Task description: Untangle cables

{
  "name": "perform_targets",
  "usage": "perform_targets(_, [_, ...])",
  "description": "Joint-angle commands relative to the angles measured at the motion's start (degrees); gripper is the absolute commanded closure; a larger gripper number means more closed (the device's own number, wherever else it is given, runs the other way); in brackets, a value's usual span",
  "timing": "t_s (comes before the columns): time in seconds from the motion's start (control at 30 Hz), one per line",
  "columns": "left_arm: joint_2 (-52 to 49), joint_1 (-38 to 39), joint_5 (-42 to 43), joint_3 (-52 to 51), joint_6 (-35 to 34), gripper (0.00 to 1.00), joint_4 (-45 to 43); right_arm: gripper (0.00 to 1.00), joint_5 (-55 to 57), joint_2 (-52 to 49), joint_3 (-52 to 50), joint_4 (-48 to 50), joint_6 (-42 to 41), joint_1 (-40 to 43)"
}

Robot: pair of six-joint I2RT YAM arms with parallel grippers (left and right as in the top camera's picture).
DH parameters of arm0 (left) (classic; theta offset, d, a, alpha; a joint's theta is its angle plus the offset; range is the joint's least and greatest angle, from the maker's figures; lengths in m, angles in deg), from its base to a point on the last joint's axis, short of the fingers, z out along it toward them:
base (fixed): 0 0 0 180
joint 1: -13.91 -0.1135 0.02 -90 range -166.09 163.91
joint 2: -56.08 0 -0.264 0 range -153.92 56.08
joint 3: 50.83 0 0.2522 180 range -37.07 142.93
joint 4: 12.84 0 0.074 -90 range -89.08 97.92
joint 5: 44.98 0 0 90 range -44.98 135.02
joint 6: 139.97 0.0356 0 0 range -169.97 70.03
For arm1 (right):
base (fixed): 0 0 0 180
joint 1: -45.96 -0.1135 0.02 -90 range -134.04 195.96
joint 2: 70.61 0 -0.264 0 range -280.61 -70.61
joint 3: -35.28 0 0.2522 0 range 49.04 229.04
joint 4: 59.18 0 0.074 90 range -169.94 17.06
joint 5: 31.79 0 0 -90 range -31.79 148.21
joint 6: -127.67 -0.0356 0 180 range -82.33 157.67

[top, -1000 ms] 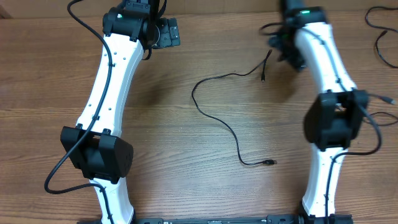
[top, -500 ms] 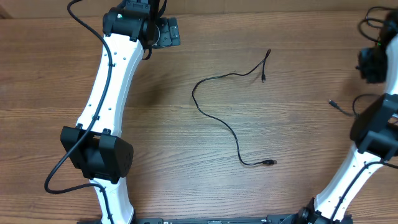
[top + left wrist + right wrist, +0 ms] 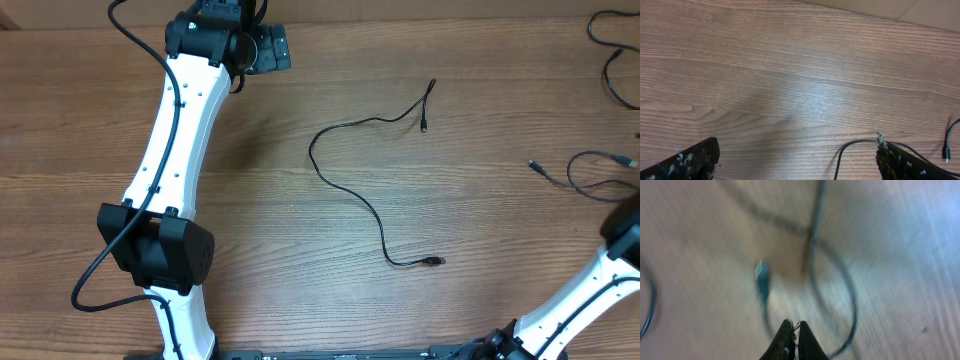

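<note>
Overhead | centre cable point(image 3: 345, 191) long axis top-to-bottom | lower plug point(image 3: 436, 261) seemingly points right

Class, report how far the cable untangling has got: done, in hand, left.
Done: one thin black cable lies alone, crossing nothing. In hand: the right pincer is shut above blurred, crossing black cords; whether it grips one is unclear. Left: separating those cords; the left pincer hangs open.

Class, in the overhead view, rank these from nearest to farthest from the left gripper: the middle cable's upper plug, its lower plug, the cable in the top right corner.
1. Upper plug, right of the left gripper.
2. Lower plug, lower centre.
3. Corner cable, far top right.
</note>
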Motion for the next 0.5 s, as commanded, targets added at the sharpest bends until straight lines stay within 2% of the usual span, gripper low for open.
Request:
perform_targets(0.0, [-0.2, 0.02, 1.16, 0.42, -0.63, 0.0, -0.17, 0.96, 1.38, 1.66, -4.13, 1.46, -2.47, 1.55])
perform_targets(0.47, [-0.2, 0.02, 1.16, 0.42, -0.59, 0.0, 0.63, 0.96, 1.4, 1.66, -19.8, 15.61, -2.25, 4.02])
